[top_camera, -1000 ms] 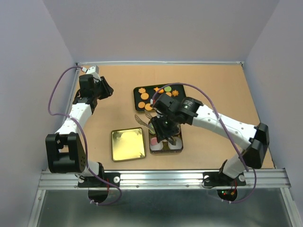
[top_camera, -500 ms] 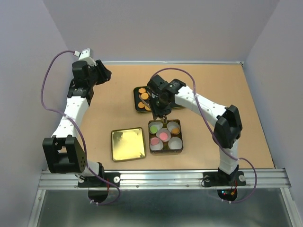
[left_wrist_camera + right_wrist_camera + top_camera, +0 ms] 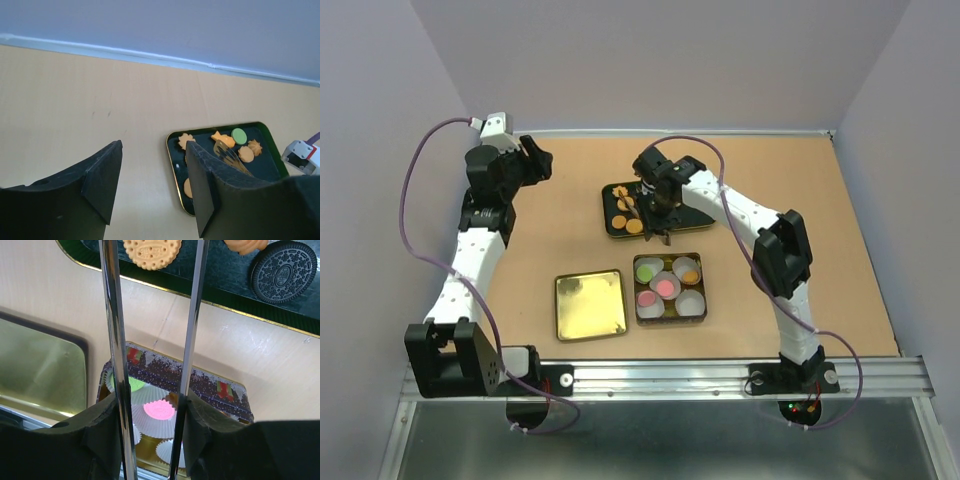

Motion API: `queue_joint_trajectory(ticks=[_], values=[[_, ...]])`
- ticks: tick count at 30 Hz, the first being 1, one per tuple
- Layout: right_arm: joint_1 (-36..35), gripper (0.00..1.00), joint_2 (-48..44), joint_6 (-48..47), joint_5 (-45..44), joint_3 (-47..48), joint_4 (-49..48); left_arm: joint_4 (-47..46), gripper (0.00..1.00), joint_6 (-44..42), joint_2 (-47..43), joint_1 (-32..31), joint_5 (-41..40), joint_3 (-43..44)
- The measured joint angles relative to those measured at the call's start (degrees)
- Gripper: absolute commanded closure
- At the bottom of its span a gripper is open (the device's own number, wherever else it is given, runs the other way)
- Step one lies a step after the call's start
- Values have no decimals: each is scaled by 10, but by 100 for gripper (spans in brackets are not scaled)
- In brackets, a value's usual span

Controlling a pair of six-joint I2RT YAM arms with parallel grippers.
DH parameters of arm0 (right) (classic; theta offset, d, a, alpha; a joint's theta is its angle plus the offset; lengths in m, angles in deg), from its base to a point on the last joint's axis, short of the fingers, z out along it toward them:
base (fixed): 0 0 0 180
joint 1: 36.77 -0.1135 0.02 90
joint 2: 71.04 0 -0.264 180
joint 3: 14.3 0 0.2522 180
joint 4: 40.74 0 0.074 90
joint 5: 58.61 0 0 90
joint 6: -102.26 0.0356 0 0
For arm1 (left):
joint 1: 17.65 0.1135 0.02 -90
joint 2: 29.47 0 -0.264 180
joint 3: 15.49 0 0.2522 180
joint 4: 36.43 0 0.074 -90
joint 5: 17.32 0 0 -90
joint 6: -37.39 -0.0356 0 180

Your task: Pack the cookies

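Cookies (image 3: pixel 626 206) lie on a black tray (image 3: pixel 698 213) at the table's middle back: orange ones, a green one (image 3: pixel 239 135), a tan round one (image 3: pixel 152 251) and a dark one (image 3: pixel 283 271). A decorated tin (image 3: pixel 669 313) nearer me holds white paper cups with a green (image 3: pixel 643 270), pink (image 3: pixel 665 288) and orange cookie (image 3: pixel 690 275). My right gripper (image 3: pixel 658 200) hovers over the tray, shut on metal tongs (image 3: pixel 112 315) whose tips reach over the tray (image 3: pixel 230 156). My left gripper (image 3: pixel 535 160) is open and empty, raised at the far left.
A gold lid (image 3: pixel 590 304) lies left of the tin, and shows in the right wrist view (image 3: pixel 40 370). Grey walls enclose the table on three sides. A metal rail (image 3: pixel 670 378) runs along the near edge.
My right arm has swung back from over the tin to over the tray, still holding the tongs. My left arm has lifted and drawn back a little to the far left.
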Motion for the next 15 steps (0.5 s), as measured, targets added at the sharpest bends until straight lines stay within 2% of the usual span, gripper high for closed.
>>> queue_joint_trajectory(ticks=[7, 15], values=[[2, 54, 26, -4, 14, 7, -1, -61, 36, -2, -74, 0, -23, -51], [2, 54, 52, -8, 27, 7, 0, -62, 39, -2, -68, 0, -58, -52]])
